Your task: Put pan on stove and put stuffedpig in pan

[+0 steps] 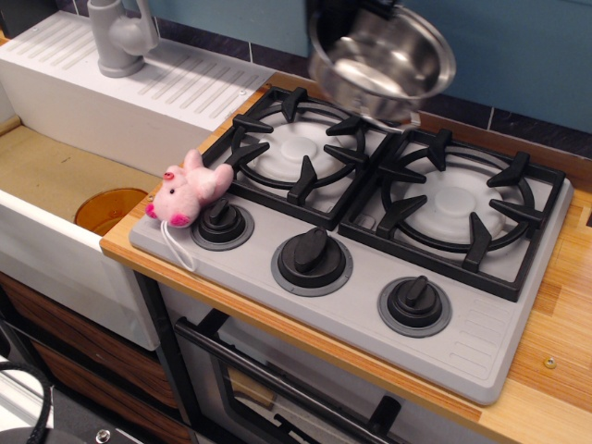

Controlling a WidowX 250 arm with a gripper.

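The shiny steel pan (381,65) hangs in the air, tilted, above the back edge of the stove (361,222) between its two burners. My gripper (326,20) is at the top of the view, shut on the pan's far-left rim; its fingers are mostly cut off by the frame edge. The pink stuffedpig (188,190) lies on the stove's front-left corner, beside the left knob (222,222), its white string trailing toward the counter edge. Both burner grates are bare.
A white sink (55,199) with an orange drain (108,208) lies left of the stove, with a grey faucet (120,35) and ribbed drainboard (157,79) behind. Wooden counter (555,370) runs along the right. An oven door handle (277,379) sits below.
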